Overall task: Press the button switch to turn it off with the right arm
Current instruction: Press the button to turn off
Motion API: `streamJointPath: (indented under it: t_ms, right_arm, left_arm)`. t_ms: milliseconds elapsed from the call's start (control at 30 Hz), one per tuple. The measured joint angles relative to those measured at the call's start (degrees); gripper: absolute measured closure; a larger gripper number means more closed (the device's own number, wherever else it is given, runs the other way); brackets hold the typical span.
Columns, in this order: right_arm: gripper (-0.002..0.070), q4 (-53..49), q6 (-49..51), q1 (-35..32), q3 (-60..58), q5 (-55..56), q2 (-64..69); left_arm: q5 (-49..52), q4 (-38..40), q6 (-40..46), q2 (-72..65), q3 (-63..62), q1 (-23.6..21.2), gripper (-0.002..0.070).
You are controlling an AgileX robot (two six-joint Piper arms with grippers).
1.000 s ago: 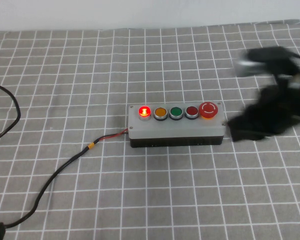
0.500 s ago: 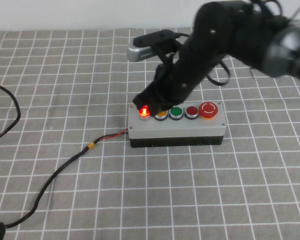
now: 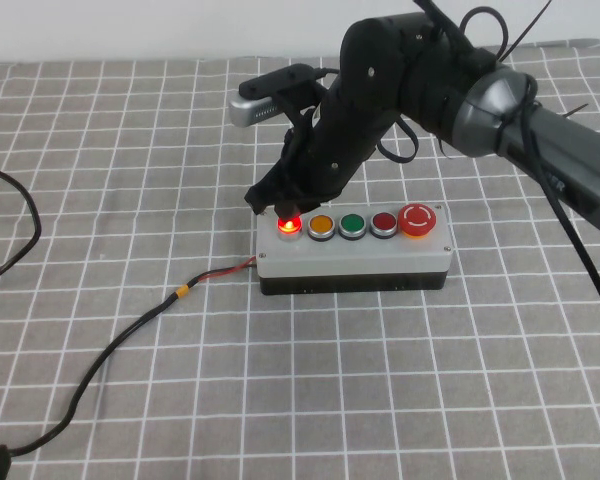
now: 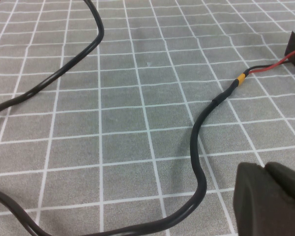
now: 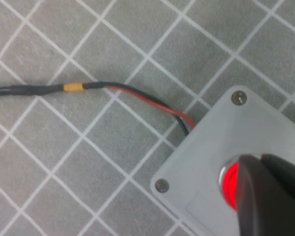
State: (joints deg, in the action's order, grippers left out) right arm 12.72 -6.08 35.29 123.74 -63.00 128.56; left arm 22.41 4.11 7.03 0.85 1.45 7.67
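Observation:
The grey five-button box (image 3: 352, 258) lies mid-table. Its leftmost button, the small bright-red button switch (image 3: 289, 225), glows. The right arm (image 3: 400, 80) reaches in from the right and bends down over it. My right gripper (image 3: 283, 207) is shut, its tips right over the glowing button. In the right wrist view the shut fingers (image 5: 265, 196) cover most of the glowing button switch (image 5: 228, 184). My left gripper (image 4: 270, 196) is shut and empty, low over the cloth beside the black cable (image 4: 201, 147), its tip just showing in the front left corner of the high view.
A black cable (image 3: 130, 335) with an orange band runs from the box's left end toward the front left corner. Orange (image 3: 321, 226), green (image 3: 353, 225), dark red (image 3: 383, 223) and large red mushroom (image 3: 418, 219) buttons sit in the row. A grey grid cloth (image 3: 430, 400) covers the table.
The right arm swung in from the far right to the box's left end. Its gripper tips now stand over the glowing button. The button glows throughout.

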Motion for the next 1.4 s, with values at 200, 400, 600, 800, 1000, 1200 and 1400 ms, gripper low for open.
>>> streamJointPath:
  t_ms: [200,400,600,800,1000,1200,1400]
  right_arm:
    - [0.0693,-0.12,0.0,0.0,0.0,-0.21,0.4]
    - [0.0693,-0.3,0.0,0.0,0.49,-0.95,0.64]
    - [0.0693,-0.58,0.0,0.0,0.63,-1.82,0.73]
    - [0.0693,-0.58,-0.03,0.0,1.1,-2.62,1.58]
    - [0.0693,0.33,-0.03,0.0,1.37,-2.62,1.88]
    - [0.0693,0.19,-0.03,0.0,1.59,-2.4,1.33]
    - [0.0693,-2.78,-0.03,0.0,0.37,-4.24,-3.76]
  left_arm:
    - [0.0,0.0,0.0,0.0,0.0,0.0,0.0678]
    - [0.0,0.0,0.0,0.0,0.0,0.0,0.0678]
    - [0.0,0.0,0.0,0.0,0.0,0.0,0.0678]
    - [0.0,0.0,0.0,0.0,0.0,0.0,0.0678]
    - [0.0,0.0,0.0,0.0,0.0,0.0,0.0678]
    - [0.0,0.0,0.0,0.0,0.0,0.0,0.0678]
    - [0.0,0.0,0.0,0.0,0.0,0.0,0.0678]
